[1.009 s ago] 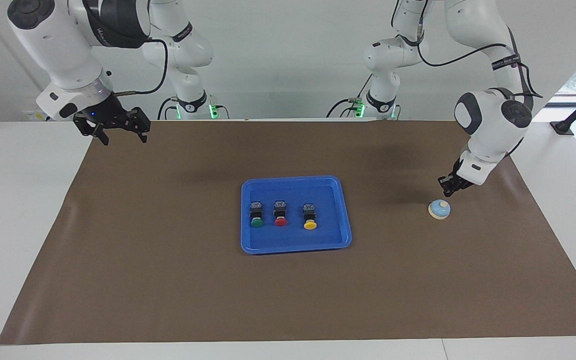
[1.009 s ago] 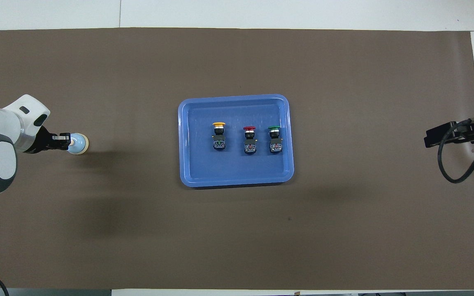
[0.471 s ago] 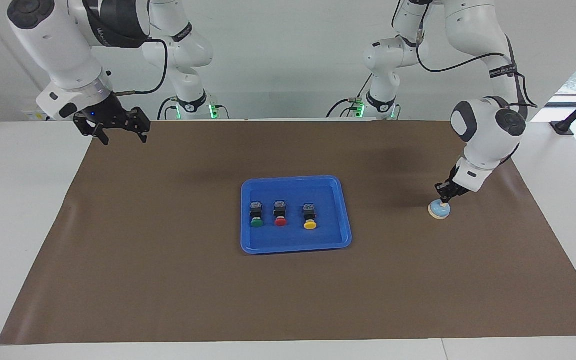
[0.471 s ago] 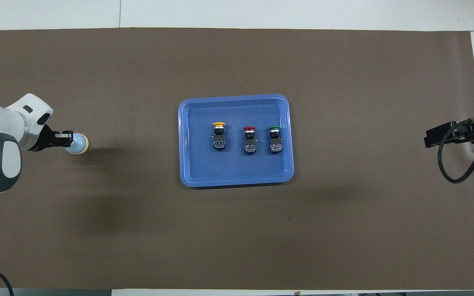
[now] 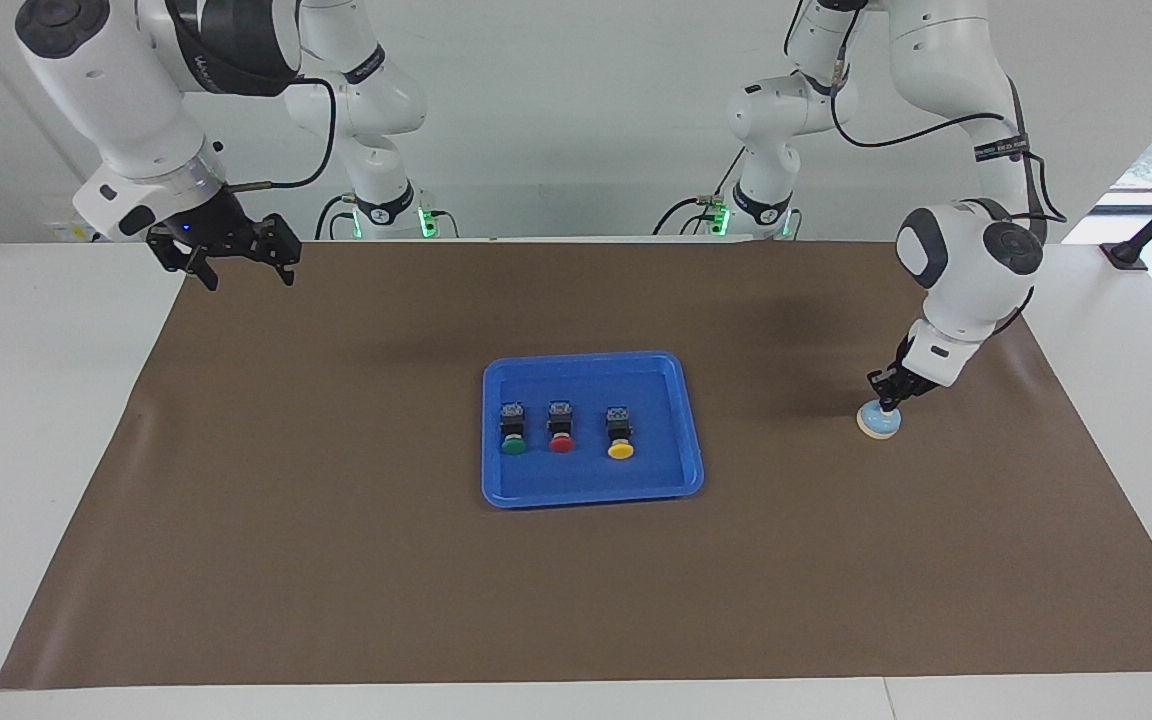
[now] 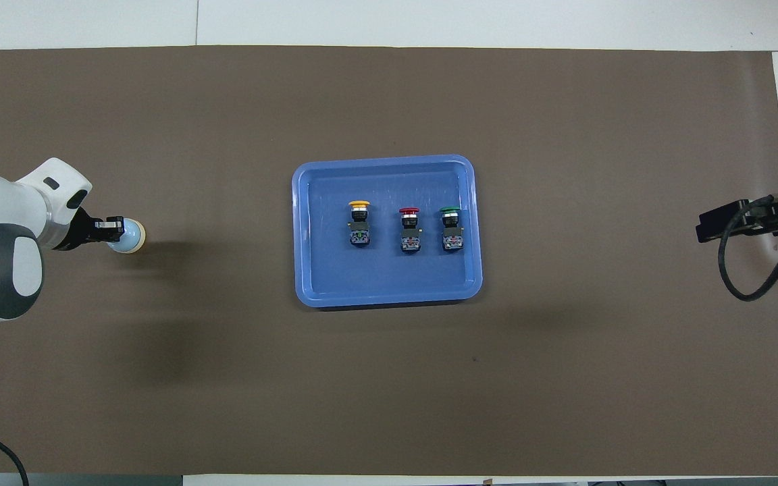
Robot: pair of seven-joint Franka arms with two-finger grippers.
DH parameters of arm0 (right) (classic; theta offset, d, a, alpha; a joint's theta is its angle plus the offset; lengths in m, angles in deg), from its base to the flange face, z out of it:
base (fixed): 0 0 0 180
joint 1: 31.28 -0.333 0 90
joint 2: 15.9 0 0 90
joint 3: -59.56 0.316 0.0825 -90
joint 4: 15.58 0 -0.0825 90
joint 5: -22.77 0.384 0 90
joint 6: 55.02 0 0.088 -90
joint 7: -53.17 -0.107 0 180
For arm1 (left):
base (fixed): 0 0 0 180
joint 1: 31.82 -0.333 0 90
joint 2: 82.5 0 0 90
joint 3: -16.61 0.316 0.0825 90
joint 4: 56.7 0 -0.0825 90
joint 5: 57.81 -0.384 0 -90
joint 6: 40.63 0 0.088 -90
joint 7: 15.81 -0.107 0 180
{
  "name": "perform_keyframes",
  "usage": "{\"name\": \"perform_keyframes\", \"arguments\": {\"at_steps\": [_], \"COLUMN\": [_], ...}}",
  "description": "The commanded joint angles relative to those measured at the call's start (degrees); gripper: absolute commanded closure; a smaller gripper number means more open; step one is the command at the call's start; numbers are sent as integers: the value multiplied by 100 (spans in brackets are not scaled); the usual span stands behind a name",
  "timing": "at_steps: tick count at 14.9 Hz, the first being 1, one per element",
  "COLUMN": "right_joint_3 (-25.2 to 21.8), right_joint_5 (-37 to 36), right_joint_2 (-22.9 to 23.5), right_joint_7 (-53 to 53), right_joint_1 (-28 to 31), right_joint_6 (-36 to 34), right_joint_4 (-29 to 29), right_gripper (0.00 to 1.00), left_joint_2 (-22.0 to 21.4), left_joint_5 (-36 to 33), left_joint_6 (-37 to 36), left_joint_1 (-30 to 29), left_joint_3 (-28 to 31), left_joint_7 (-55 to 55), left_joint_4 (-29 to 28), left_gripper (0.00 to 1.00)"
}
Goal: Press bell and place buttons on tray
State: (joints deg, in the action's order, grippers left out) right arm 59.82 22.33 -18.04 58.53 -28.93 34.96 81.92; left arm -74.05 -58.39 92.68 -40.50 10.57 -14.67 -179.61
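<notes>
Three buttons: one green (image 5: 513, 432), one red (image 5: 561, 428), one yellow (image 5: 620, 434). One blue tray (image 5: 591, 492). One bell (image 5: 879, 421). Two robot arms, each with one claw, so two claws in all: the left claw (image 5: 887, 391) and the right claw (image 5: 245, 261). One brown mat (image 5: 576, 600) over one white worktop (image 5: 26, 400). That makes five small and large loose things on the mat, counting tray, bell and the three buttons.

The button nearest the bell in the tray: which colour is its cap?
Yellow cap, clearest in the facing view.
</notes>
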Motion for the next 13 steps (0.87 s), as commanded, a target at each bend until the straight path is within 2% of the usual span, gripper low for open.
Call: {"name": "perform_keyframes", "arguments": {"at_steps": [1,6,7,8,9,10,11,12,13], "right_joint_3": [54,54,54,54,54,54,54,54,54], "right_joint_5": [-97,-97,-97,-97,-97,-97,-97,-97,-97], "right_joint_2": [-5,-5,-5,-5,-5,-5,-5,-5,-5], "right_joint_7": [26,26,26,26,26,26,26,26,26], "right_joint_1": [46,55,47,46,55,47,55,55,47], "right_joint_6": [-121,-112,-121,-121,-121,-121,-121,-121,-121], "right_joint_4": [-64,-64,-64,-64,-64,-64,-64,-64,-64], "right_gripper": [0,0,0,0,0,0,0,0,0], "left_joint_2": [148,87,60,8,-45,-89,-185,-229,-413], "left_joint_5": [-12,-21,-21,-21,-21,-12,5,14,14], "left_joint_6": [101,-1892,-2218,-2473,-2676,-2730,-2748,-2775,-2810], "left_joint_1": [51,139,147,200,226,244,305,306,314], "left_joint_3": [50,32,15,6,-3,-12,-12,-12,-3], "left_joint_7": [-18,17,9,0,35,44,52,61,61], "left_joint_4": [-15,1337,1548,1681,1769,1779,1779,1779,1770], "left_gripper": [100,100,89,70,42,26,18,2,0]}}
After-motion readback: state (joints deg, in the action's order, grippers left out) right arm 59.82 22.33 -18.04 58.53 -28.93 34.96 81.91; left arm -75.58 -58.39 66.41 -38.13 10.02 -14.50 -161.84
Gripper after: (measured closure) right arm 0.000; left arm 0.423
